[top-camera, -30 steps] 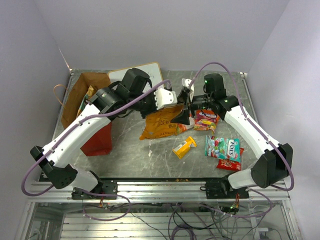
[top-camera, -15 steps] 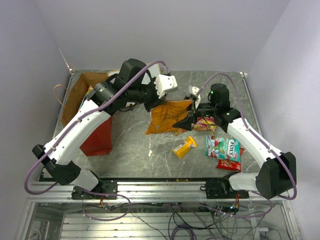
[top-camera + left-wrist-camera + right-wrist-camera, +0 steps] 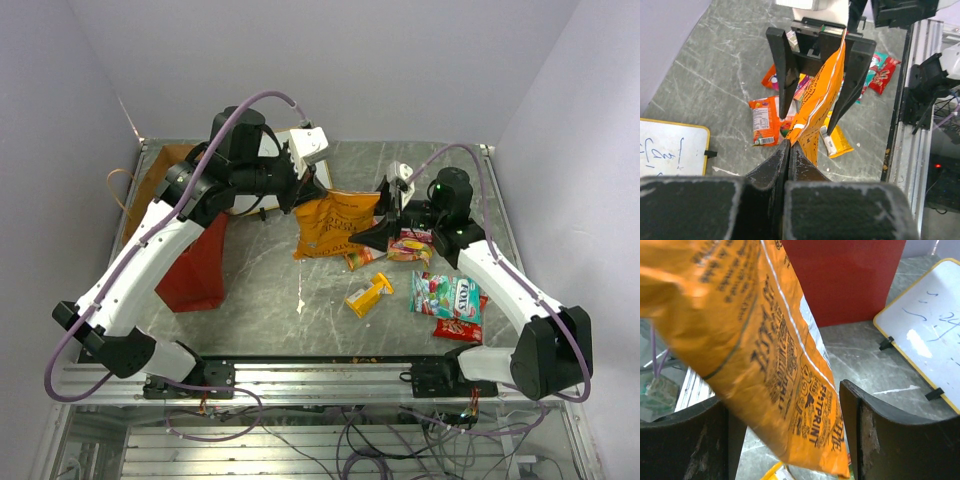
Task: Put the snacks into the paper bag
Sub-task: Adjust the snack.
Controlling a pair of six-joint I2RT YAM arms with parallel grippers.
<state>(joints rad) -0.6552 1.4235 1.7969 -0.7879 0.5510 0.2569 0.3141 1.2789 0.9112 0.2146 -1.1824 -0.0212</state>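
My left gripper (image 3: 303, 199) is shut on the top corner of an orange chip bag (image 3: 336, 224) and holds it hanging above the table. In the left wrist view the jaws (image 3: 788, 145) pinch the bag's edge (image 3: 816, 102). My right gripper (image 3: 384, 222) is open, with its fingers on either side of the bag's lower right edge; in the right wrist view (image 3: 790, 440) the bag (image 3: 765, 340) hangs between the fingers without a grip. The red paper bag (image 3: 196, 270) stands at the left, its mouth mostly hidden by my left arm.
On the table lie a yellow pack (image 3: 368, 294), a teal-white candy bag (image 3: 445, 296), a red pack (image 3: 458, 328) and a red-orange pack (image 3: 411, 243). A white board with writing (image 3: 670, 150) lies at the back. Walls close in on three sides.
My left arm has lifted the orange chip bag off the table and swung it slightly back. My right gripper has barely moved and stays open at the bag's edge.
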